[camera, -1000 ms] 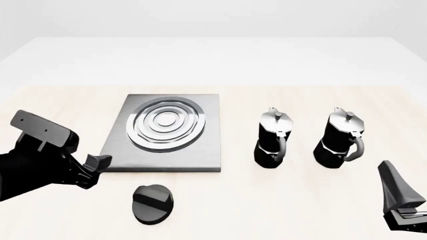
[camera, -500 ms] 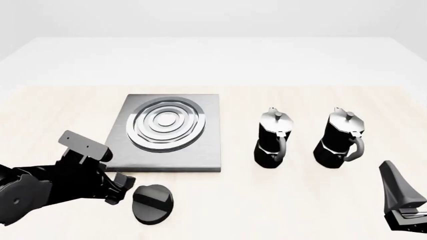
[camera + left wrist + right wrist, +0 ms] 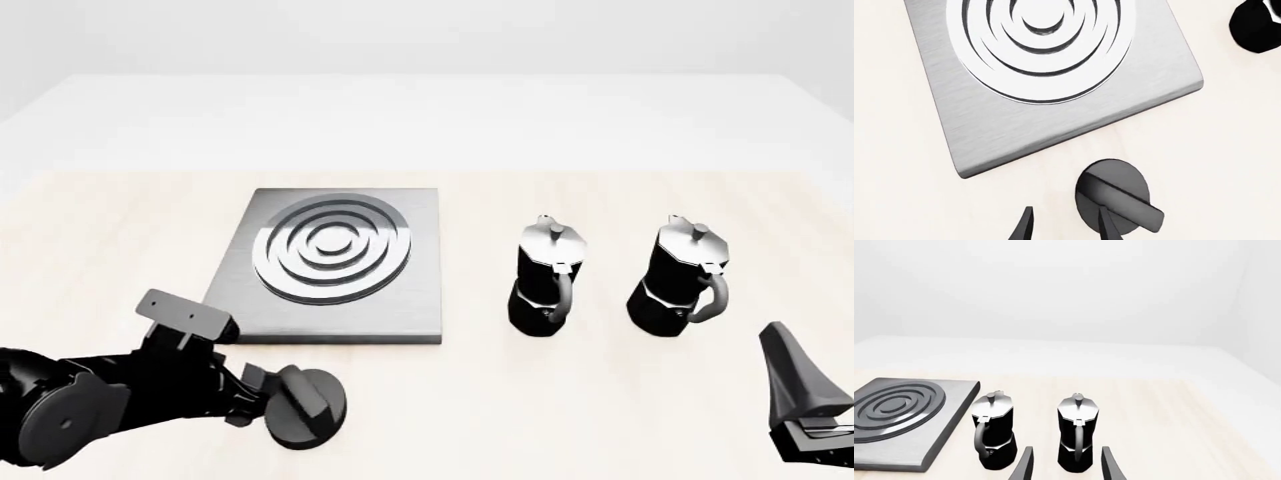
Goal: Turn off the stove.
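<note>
Left gripper [image 3: 1064, 227] slid closer to knob [image 3: 1115, 202] | jaws wide, one tip touching its bar, off-centre | right gripper [image 3: 1066, 465] parked, jaws wide

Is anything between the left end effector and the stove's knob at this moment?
Nothing visible. The left end effector is open right at the knob, one finger over its edge; the stove slab and both moka pots stand beyond.

Two upright black-and-silver moka pots [image 3: 547, 277] [image 3: 686, 279] side by side, apart, on pale wooden table [image 3: 574, 400]
</note>
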### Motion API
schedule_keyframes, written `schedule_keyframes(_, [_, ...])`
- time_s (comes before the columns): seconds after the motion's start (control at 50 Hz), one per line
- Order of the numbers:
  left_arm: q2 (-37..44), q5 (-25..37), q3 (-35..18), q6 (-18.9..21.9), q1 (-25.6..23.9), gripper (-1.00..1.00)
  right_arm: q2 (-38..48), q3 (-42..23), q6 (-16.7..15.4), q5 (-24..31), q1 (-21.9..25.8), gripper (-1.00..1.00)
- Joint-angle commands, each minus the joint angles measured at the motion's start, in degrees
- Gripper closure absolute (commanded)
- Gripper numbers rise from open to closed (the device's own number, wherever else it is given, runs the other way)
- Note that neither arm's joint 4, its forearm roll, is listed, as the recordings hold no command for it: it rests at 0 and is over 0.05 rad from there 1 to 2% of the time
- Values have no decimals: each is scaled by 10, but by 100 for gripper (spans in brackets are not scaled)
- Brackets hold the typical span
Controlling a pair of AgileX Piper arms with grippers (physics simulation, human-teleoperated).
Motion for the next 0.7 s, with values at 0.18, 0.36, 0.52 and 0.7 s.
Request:
schedule_keyframes(0.18, [75,-50,9,21,2,-100,0,0,0,0,-1,-100])
schedule_keyframes(0.36, [67,-30,-11,39,12,-100,-2,0,1,2,-2,-100])
schedule_keyframes(0.52, [35,10,-38,72,45,-100,-4,0,1,5,-2,-100])
schedule_keyframes(0.7, [-29,78,-72,118,100,-100,-1,0,-2,2,0,-100])
